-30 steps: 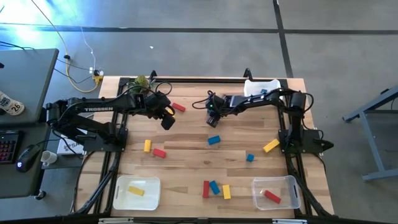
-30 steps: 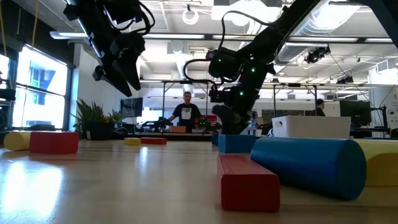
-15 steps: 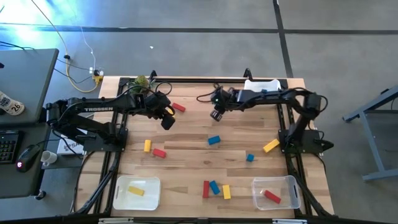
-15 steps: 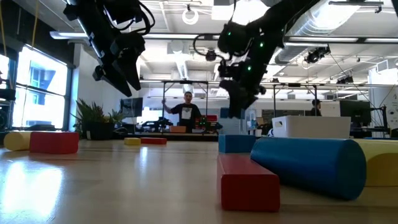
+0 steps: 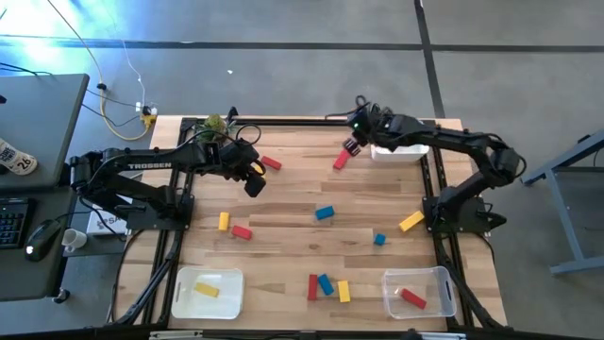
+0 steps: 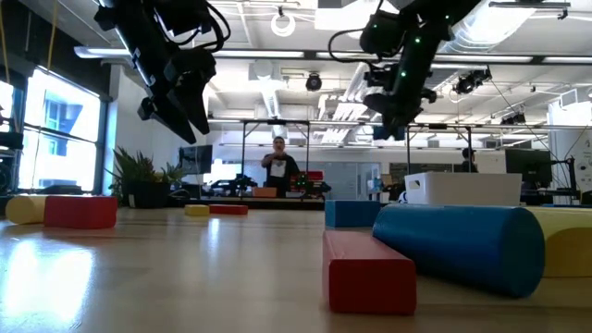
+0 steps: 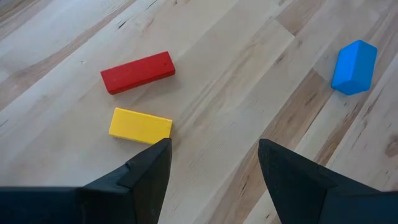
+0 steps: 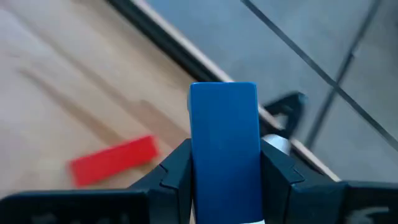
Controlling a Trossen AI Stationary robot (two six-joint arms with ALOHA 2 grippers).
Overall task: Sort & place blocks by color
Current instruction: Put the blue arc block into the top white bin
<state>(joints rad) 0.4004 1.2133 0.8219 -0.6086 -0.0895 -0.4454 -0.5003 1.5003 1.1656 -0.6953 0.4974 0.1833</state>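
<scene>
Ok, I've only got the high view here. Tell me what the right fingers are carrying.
Observer: A blue block, clamped between the right fingers. The right wrist view shows it plainly.
Operator: Give me their height off the table.
Observer: Well clear. In the low view they hang high above the blocks lying on the table.
Operator: Now check the left fingers.
Observer: The left fingers stand open with nothing between them, above bare wood near a yellow block and a red block.
</scene>
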